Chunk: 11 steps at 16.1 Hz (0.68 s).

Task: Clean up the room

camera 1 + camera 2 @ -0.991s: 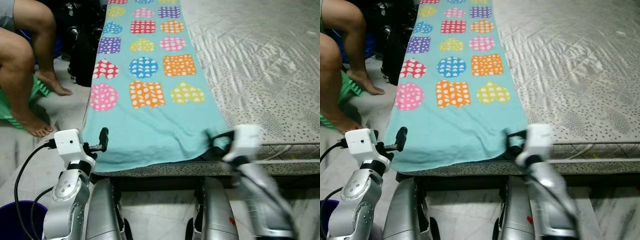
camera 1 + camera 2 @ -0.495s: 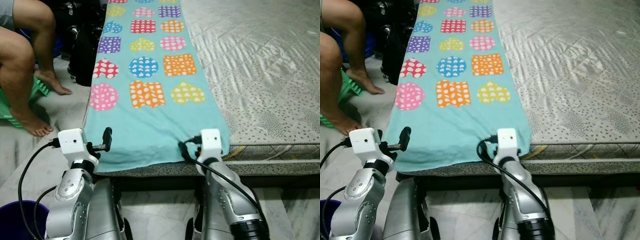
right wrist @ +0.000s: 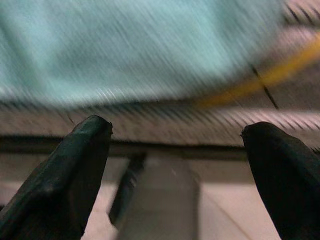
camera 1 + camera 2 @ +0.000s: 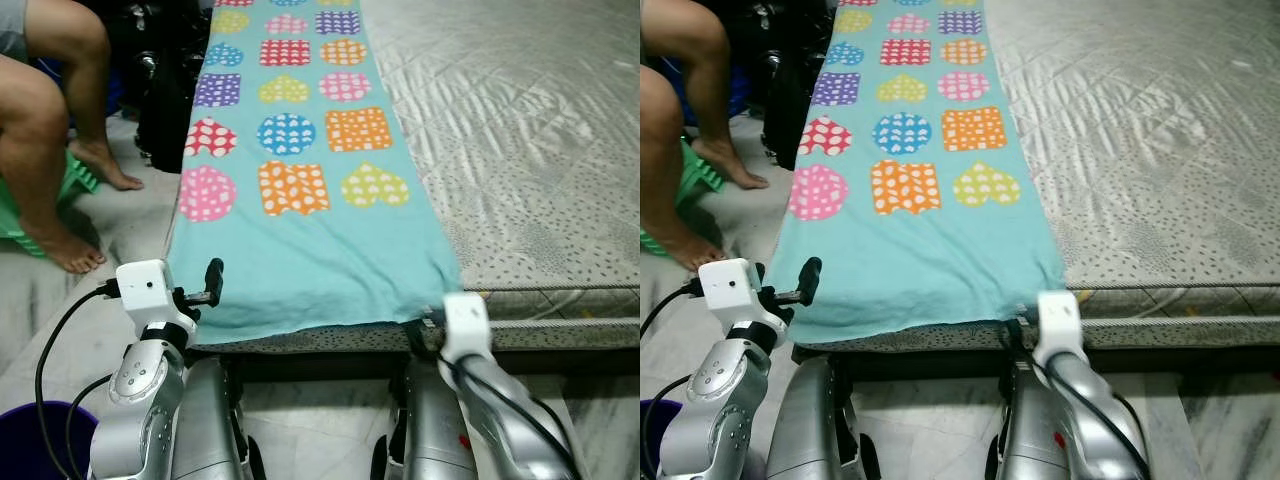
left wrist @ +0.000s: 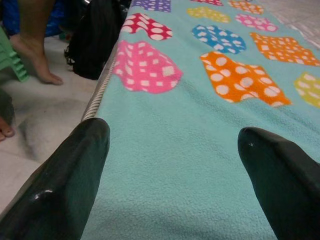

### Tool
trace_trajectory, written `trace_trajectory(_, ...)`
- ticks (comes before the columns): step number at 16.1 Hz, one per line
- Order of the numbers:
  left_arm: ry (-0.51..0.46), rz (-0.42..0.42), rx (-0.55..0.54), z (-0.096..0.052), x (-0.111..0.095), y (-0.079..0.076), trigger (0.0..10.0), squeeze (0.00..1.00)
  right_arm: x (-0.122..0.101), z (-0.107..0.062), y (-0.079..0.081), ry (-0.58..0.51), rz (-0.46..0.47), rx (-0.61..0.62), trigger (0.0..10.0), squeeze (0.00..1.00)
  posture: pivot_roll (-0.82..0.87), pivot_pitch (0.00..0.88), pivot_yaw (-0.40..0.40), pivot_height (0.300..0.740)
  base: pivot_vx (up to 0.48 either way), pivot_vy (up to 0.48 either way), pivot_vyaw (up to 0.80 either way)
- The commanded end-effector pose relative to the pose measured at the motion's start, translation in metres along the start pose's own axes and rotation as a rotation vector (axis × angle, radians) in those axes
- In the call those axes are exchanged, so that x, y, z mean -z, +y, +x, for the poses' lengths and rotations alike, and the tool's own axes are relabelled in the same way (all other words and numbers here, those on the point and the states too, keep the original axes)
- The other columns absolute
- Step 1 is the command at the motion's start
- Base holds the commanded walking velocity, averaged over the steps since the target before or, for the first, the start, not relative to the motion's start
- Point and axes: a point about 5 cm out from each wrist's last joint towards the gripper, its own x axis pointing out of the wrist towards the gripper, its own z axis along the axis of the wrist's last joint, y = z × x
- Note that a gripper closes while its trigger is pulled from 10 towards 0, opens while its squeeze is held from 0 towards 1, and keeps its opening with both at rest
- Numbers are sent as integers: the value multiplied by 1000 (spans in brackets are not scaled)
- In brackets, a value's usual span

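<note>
Two tools are working at the foot of the mattress (image 4: 540,130), where a turquoise fleece blanket (image 4: 310,250) patterned with dotted hearts and squares is lying spread flat along its left side. Left tool (image 4: 208,283) is hovering over the blanket's near left corner, fingers apart; right tool (image 3: 175,175), fingers also apart, is sitting below its near right corner, gripping nothing. Judging by this, the blanket is lying smooth yet unfolded, fitting either spreading or gathering
</note>
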Motion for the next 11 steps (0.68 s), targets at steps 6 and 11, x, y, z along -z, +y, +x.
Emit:
trace_trajectory(6,15,4,10,0,1,1,10000,0,-8,-13,-16,-80,30,12,10000,0,-59,138,21,516,0,0,0)
trace_trajectory(11,8,3,11,2,2,0,10000,0,-70,-14,1,-422,150,-24,10000,0,-57,90,27,516,0,0,0)
